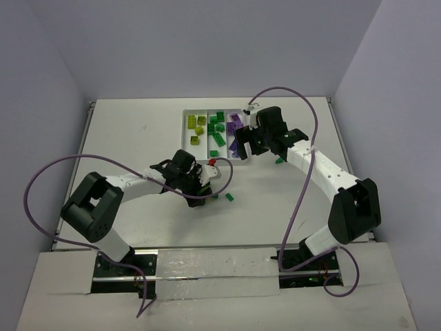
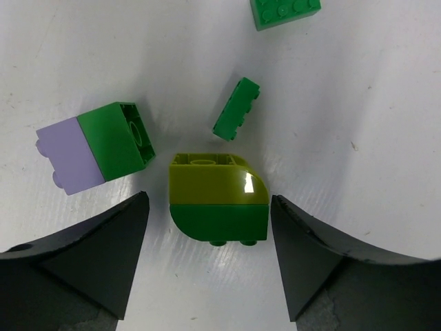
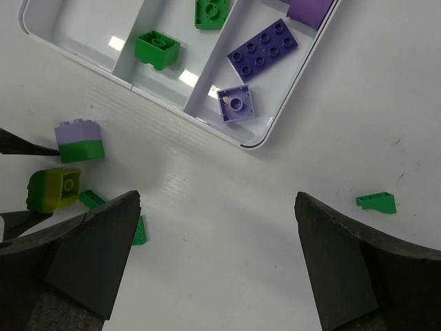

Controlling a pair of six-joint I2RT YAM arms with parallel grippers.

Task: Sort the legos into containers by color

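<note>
A stacked lego, yellow-green on green (image 2: 218, 203), lies on the table between my left gripper's (image 2: 209, 198) fingers. The gripper is open, with a small gap on each side of the brick. A lilac-and-green lego (image 2: 93, 148) lies just left of it and a small green lego (image 2: 236, 108) just beyond. My right gripper (image 3: 217, 198) hangs open over bare table near the corner of the white tray (image 3: 158, 101). The tray holds purple legos (image 3: 262, 48) in its right container and green ones (image 3: 157, 49) in the middle. From above, yellow-green legos (image 1: 195, 131) fill the left container.
Loose green legos lie on the table: one (image 3: 375, 201) right of my right gripper, one (image 1: 229, 197) near my left gripper (image 1: 205, 181), and another (image 2: 284, 12) further off. The tray (image 1: 185, 134) sits at the back centre, with my right gripper (image 1: 247, 146) at its near right corner.
</note>
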